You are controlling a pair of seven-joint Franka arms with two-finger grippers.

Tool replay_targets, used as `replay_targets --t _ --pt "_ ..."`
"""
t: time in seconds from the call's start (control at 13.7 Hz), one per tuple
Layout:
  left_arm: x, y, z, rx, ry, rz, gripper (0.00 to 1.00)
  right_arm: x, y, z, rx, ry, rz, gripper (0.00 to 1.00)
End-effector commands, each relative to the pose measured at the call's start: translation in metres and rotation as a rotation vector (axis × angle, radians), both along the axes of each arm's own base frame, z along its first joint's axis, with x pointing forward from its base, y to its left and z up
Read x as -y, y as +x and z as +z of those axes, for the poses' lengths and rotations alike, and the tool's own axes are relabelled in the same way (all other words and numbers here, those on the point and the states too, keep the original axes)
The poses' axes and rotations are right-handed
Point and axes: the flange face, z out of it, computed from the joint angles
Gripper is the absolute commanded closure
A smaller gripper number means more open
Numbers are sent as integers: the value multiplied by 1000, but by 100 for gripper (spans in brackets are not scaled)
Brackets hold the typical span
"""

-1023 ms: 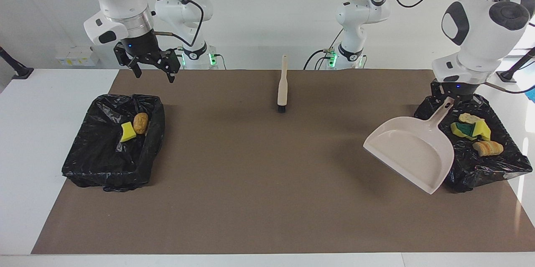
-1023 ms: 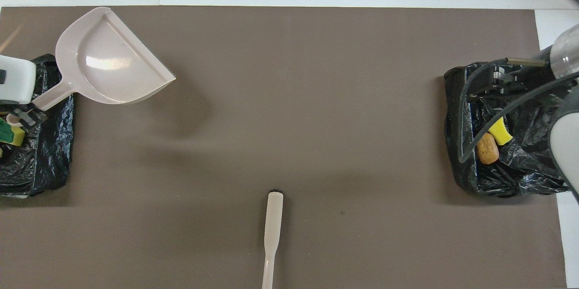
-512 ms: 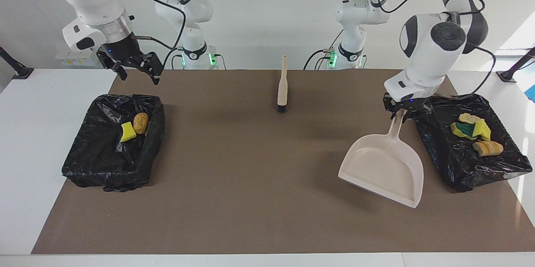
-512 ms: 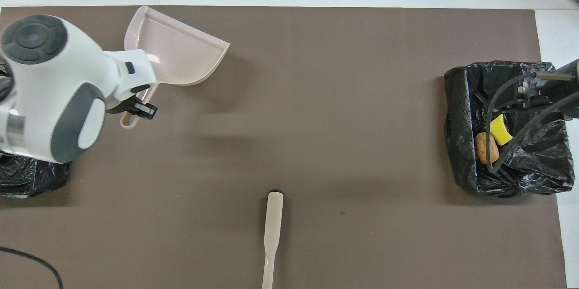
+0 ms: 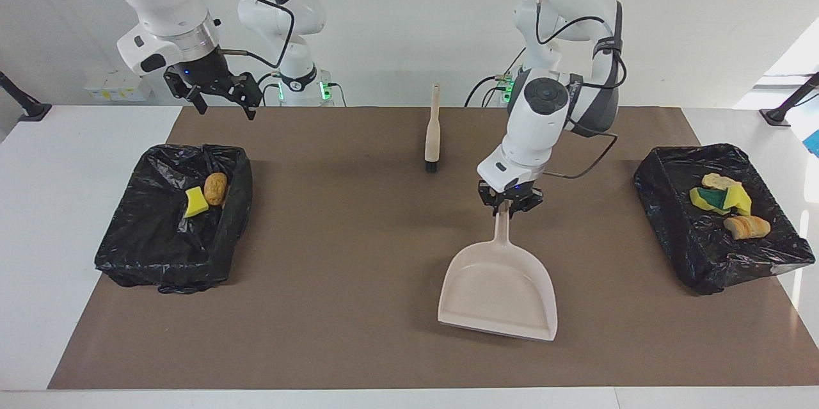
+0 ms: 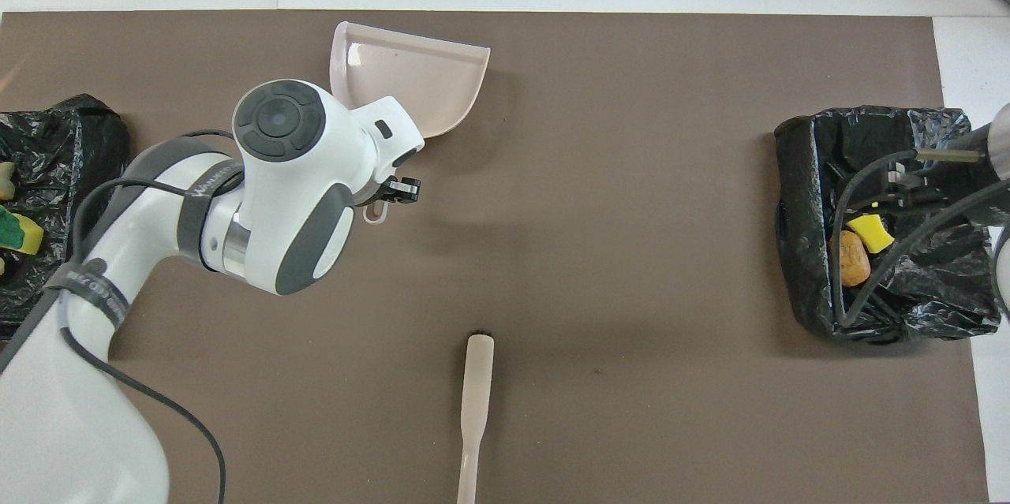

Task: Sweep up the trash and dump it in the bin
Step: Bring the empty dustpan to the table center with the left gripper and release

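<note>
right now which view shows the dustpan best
The facing view: the whole dustpan shows, handle up in the left end effector. In the overhead view the left arm covers most of its handle.

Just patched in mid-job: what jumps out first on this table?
The left gripper, shut on the beige dustpan handle, holds the pan at mid-table. Trash sits in black-lined bins at both table ends. The brush lies nearer the robots; the right gripper waits open.
</note>
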Motion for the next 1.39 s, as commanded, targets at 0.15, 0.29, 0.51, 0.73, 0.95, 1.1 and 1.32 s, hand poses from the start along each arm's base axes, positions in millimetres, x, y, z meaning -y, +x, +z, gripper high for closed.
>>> replay_targets --t 0.15,0.29,0.51,0.73,0.95,1.1,1.32 --pt "65 -22 -35 7 -46 104 100 -2 -9 -1 -10 13 32 0" --pt "85 -36 -53 -23 -28 101 100 -9 -11 -1 -11 14 41 0" --pt "76 -35 -44 -36 -17 116 1 -11 -12 -3 -16 15 44 0" --pt "37 -21 -7 -45 -5 171 0 -11 -12 -2 -15 16 46 0" --pt "-1 5 19 -6 -18 211 0 -11 -12 -2 -15 18 46 0" --pt "-41 23 32 6 -16 212 0 -11 -12 -2 -13 18 44 0" --pt "-105 38 66 21 -13 224 0 -9 -12 -1 -14 18 37 0"
